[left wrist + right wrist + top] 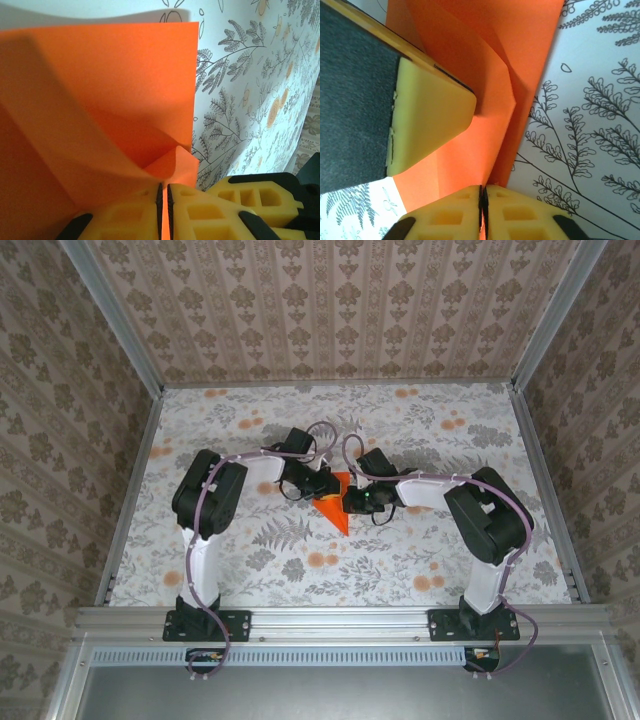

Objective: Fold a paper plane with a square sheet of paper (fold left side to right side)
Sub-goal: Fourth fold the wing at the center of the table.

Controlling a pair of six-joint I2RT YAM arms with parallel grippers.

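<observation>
The left gripper is nipped tight on the bright orange folded paper sheet, which spreads out just ahead of it. The right gripper nips it too.

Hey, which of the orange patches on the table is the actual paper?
The bright orange pointed sheet pinched between the left gripper and right gripper; the others are pale printed flowers.

floral-print table cover, patterned wallpaper walls, aluminium frame rail
</observation>
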